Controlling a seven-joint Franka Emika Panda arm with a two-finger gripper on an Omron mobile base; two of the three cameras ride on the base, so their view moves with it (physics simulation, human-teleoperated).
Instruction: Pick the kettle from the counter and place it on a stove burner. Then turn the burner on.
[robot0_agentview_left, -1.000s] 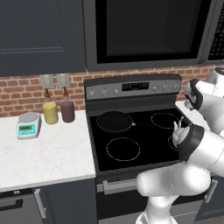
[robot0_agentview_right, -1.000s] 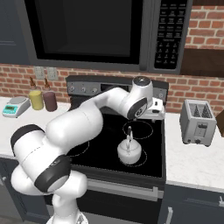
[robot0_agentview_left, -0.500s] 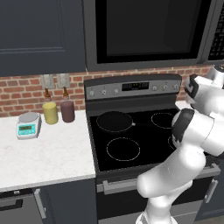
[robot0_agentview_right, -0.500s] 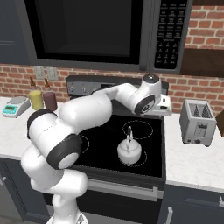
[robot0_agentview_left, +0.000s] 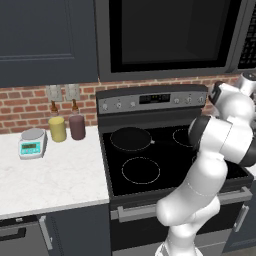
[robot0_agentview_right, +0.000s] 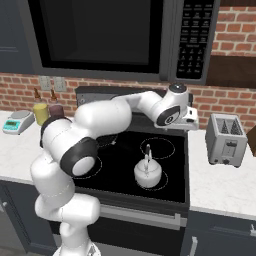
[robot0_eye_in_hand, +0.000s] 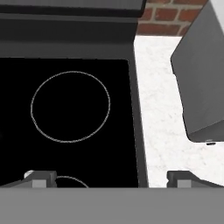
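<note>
kettle (robot0_agentview_right: 148, 173) on stove burner (robot0_agentview_right: 150, 181), gripper (robot0_eye_in_hand: 111, 177) raised apart.

i count one kettle (robot0_agentview_right: 148, 173) on the cooktop (robot0_agentview_right: 172, 187) — one pan (robot0_agentview_left: 130, 138) there too; left of it, two bottles (robot0_agentview_left: 66, 125) and one scale (robot0_agentview_left: 31, 142); right — one toaster (robot0_agentview_right: 226, 139).

Glossy white arm (robot0_agentview_right: 105, 117), dark joints
</note>
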